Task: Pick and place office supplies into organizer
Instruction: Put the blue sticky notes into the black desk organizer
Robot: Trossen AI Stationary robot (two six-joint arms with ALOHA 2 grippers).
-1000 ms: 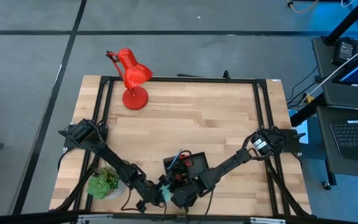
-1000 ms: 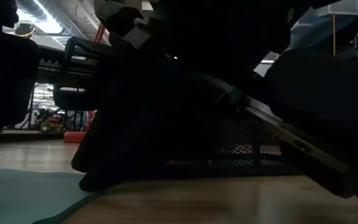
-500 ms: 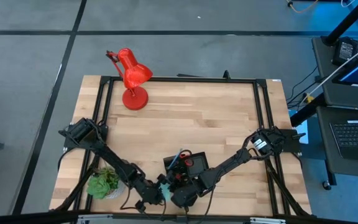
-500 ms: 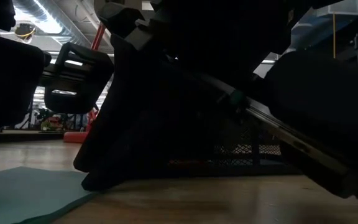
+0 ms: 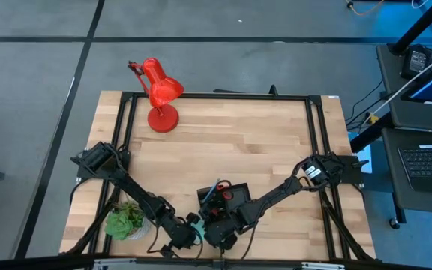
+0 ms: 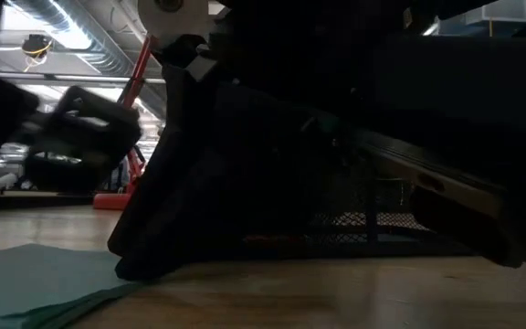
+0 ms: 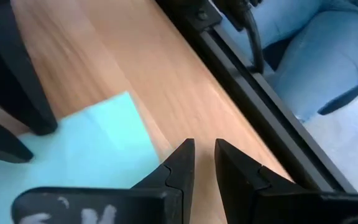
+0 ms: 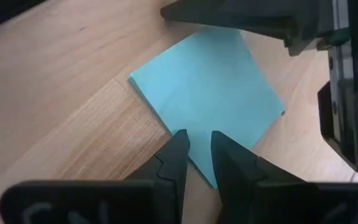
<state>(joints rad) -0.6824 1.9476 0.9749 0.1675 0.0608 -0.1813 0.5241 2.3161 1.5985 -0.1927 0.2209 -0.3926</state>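
Down at the near edge of the tabletop (image 5: 223, 142), the green plant (image 5: 125, 221) sits far left. Next to it, the left gripper (image 7: 204, 163) hangs over bare wood just beside the light blue notepad (image 8: 210, 87), its jaws nearly closed and holding nothing. The right gripper (image 8: 197, 152) hangs over the notepad's edge, jaws also almost closed and empty. Behind them sits the black organizer (image 5: 226, 199), maybe with scissors inside. A red lamp (image 5: 158, 94) stands far back.
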